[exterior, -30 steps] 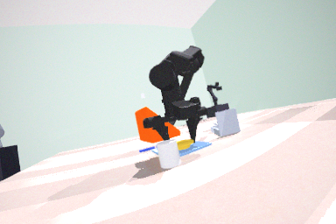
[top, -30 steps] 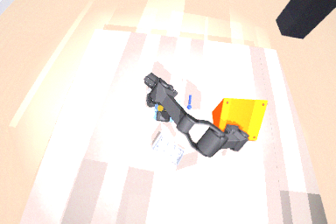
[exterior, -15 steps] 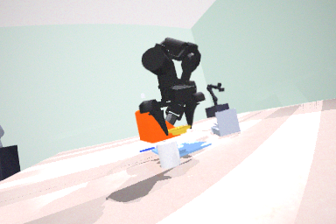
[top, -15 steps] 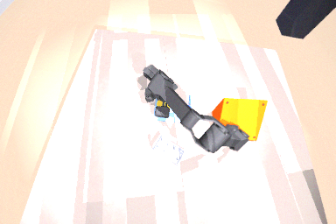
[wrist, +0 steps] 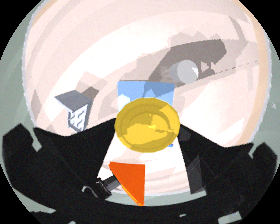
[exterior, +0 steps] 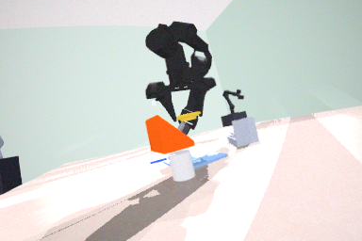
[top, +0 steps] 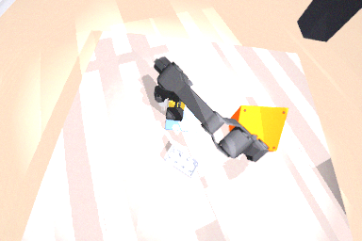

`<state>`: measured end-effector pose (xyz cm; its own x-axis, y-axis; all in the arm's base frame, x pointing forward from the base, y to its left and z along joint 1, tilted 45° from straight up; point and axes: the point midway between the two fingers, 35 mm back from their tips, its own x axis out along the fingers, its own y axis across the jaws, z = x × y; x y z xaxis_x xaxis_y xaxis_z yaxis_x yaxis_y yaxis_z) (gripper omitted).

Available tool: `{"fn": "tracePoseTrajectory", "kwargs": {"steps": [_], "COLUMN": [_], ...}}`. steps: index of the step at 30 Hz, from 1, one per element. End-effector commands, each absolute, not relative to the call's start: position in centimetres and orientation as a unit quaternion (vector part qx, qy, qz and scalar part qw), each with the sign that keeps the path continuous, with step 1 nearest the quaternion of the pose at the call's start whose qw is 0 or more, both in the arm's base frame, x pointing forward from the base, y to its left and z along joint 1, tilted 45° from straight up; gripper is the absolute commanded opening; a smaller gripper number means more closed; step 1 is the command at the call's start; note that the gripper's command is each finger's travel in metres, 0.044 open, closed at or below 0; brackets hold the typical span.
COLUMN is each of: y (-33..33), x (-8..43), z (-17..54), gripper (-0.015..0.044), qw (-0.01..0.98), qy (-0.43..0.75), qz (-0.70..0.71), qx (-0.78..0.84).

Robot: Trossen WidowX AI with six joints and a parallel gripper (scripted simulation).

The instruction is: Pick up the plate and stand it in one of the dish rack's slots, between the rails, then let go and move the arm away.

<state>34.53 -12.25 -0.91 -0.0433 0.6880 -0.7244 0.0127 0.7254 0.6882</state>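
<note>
The round yellow plate (top: 172, 104) (exterior: 189, 116) (wrist: 147, 125) is held between the fingers of my gripper (exterior: 184, 118) (wrist: 147, 124), which is shut on it. In the exterior view the plate is raised above the blue mat, roughly flat. In the wrist view it spans the gap between the fingers. The pale grey dish rack (top: 181, 159) (exterior: 245, 132) (wrist: 72, 98) stands apart from the plate, to its left in the wrist view and to its right in the exterior view. Its slots are hard to make out.
A light blue mat (top: 172, 124) (exterior: 216, 158) (wrist: 131, 89) lies below the plate. A white cylinder (exterior: 182, 166) (wrist: 186, 71) stands beside the mat. An orange and yellow angled panel (top: 267, 122) (exterior: 165, 137) (wrist: 134, 179) stands near the arm. A small blue item (exterior: 158, 161) lies by the mat.
</note>
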Motion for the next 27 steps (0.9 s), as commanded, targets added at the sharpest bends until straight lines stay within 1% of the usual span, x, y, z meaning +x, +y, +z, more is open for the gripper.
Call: {"fn": "tracePoseTrajectory", "kwargs": {"steps": [1, 11, 27], "y": [-13.4, -14.5, -9.1], "x": [34.7, 34.7, 32.8], "z": [0.1, 2.0, 9.5], "gripper": [0.0000, 0.0000, 0.0000], "qw": [0.642, 0.639, 0.559], "qy": [0.673, 0.676, 0.712], "qz": [0.264, 0.256, 0.063], "qx": [0.256, 0.264, 0.419]}}
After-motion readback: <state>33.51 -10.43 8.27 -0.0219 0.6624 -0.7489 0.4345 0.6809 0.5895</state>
